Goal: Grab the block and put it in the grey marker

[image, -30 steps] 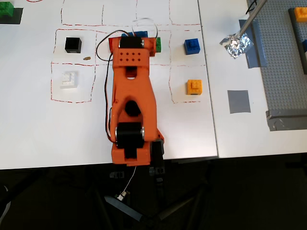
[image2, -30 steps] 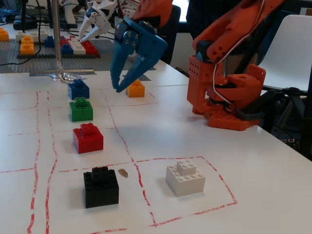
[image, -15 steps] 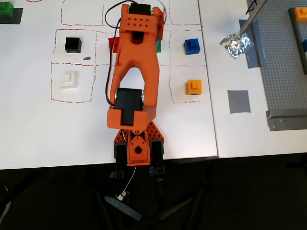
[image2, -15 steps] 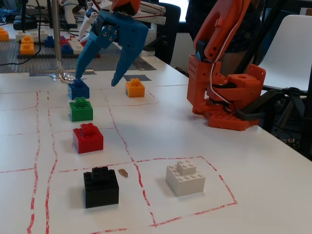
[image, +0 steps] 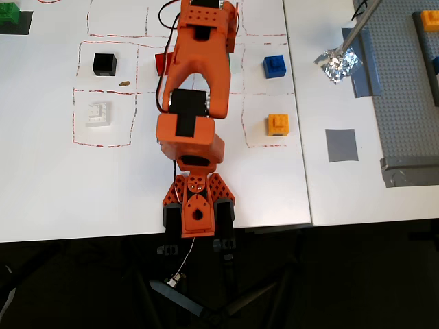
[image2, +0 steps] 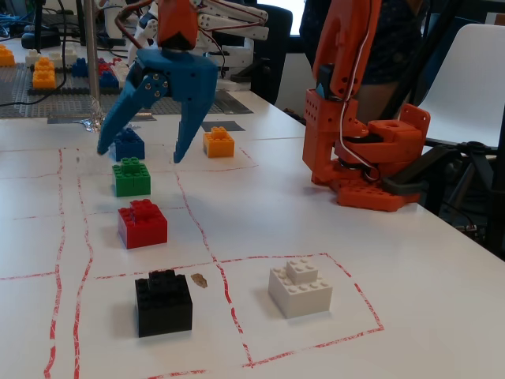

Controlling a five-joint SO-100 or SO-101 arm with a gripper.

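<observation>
The green block (image2: 131, 177) sits on the white table in a row between the red brick (image2: 143, 223) and the blue brick (image2: 129, 144). My blue gripper (image2: 140, 151) is open and hangs just above the green block, with one fingertip on each side and not touching it. In the overhead view the orange arm (image: 199, 75) hides both the gripper and the green block. The grey marker (image: 341, 144) is a flat grey square on the right of the table, beyond the orange-yellow brick (image: 278, 124). It also shows in the fixed view (image2: 222, 125).
A black brick (image: 104, 64) and a white brick (image: 95, 113) lie in red-lined squares on the left. Crumpled foil (image: 337, 65) and a grey studded baseplate (image: 405, 89) lie at the right. Another green piece (image: 10, 22) sits at the top left corner.
</observation>
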